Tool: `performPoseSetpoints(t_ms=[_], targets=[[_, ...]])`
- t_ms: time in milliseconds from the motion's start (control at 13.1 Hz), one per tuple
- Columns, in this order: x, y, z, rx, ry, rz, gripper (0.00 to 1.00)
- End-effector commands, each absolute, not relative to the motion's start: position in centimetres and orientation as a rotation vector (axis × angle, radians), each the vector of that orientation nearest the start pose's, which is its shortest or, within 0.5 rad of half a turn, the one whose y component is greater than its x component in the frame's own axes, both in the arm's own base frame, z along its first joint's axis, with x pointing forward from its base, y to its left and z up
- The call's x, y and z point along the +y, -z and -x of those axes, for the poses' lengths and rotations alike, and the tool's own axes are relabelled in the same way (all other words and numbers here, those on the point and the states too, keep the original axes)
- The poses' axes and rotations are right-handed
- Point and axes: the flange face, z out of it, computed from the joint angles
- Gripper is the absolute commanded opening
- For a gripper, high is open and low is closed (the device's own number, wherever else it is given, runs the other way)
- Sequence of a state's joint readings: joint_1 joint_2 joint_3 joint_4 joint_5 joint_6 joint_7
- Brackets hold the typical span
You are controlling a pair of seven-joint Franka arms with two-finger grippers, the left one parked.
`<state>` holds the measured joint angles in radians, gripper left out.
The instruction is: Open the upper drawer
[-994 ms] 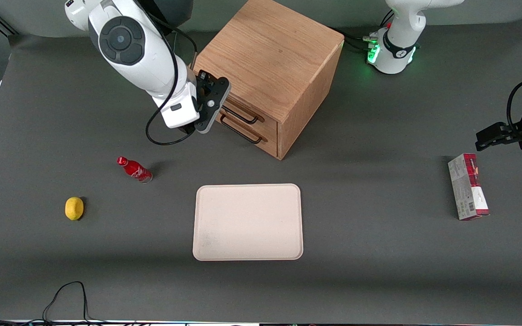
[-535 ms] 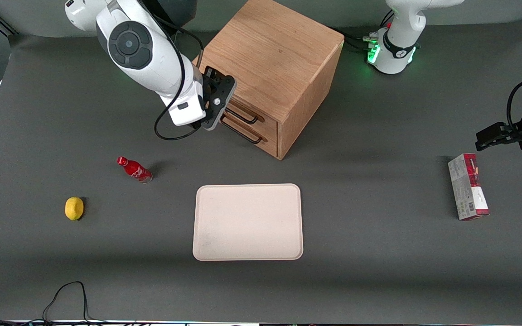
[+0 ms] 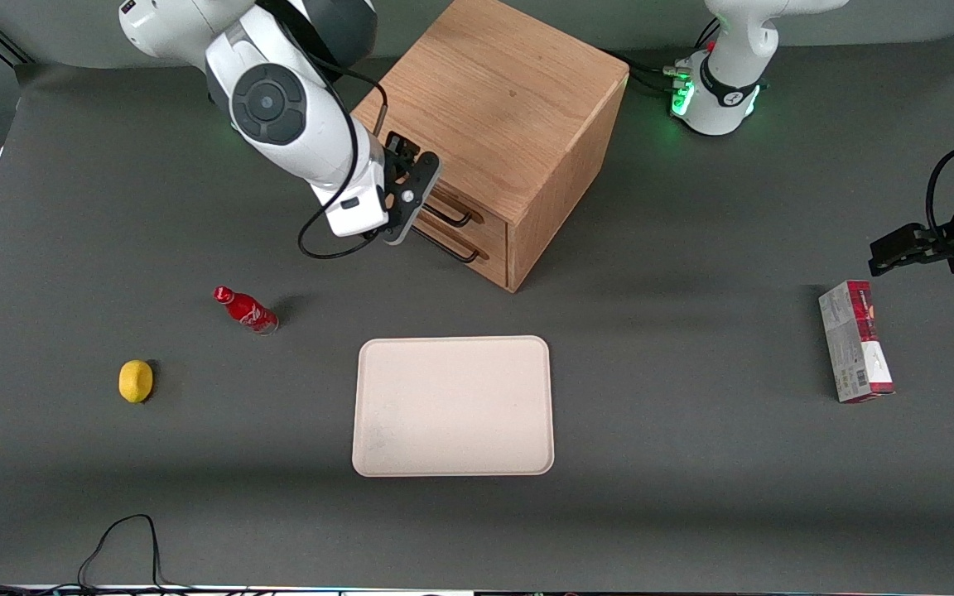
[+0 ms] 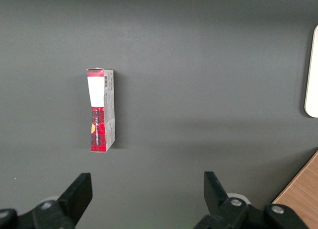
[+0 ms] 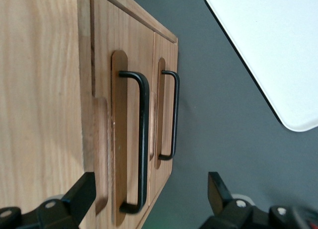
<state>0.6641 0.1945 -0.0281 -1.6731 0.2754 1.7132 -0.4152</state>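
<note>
The oak cabinet (image 3: 493, 91) stands at the back of the table, with both drawers closed. The upper drawer (image 3: 481, 217) has a light wood front and a thin black bar handle (image 3: 450, 217); the look-alike lower drawer's handle (image 3: 454, 248) sits just beneath. My right gripper (image 3: 421, 200) is open and empty, right in front of the drawer fronts at the working arm's end of the handles. In the right wrist view the upper handle (image 5: 143, 139) runs between my spread fingers (image 5: 82, 191), untouched, with my gripper (image 5: 149, 196) at the bar's near end. The lower handle (image 5: 175, 114) lies beside it.
A cream tray (image 3: 452, 406) lies nearer the front camera than the cabinet; it also shows in the right wrist view (image 5: 268, 45). A red bottle (image 3: 245, 309) and a lemon (image 3: 136, 381) lie toward the working arm's end. A red-and-white box (image 3: 855, 352) lies toward the parked arm's end.
My right arm has moved in toward the cabinet, bringing the open gripper closer to the drawer handles. Nothing else has moved.
</note>
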Motion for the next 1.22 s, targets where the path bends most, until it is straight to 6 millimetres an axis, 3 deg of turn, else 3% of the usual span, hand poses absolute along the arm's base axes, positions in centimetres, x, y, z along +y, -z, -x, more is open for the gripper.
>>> performPoseSetpoints(t_ms=[0,229,688,917,1146], targets=[[38.0,-46.9,-46.1,-1.329,-0.223,2.555,1.00],[38.0,-44.9,-45.6,-1.341,-0.195,2.572,1.00],[37.2,-44.2,-45.9,-1.355,-0.184,2.593,1.00],[37.0,-42.0,-45.5,-1.350,-0.177,2.602,1.00],[38.8,-41.5,-44.2,-1.384,-0.196,2.584,1.00]])
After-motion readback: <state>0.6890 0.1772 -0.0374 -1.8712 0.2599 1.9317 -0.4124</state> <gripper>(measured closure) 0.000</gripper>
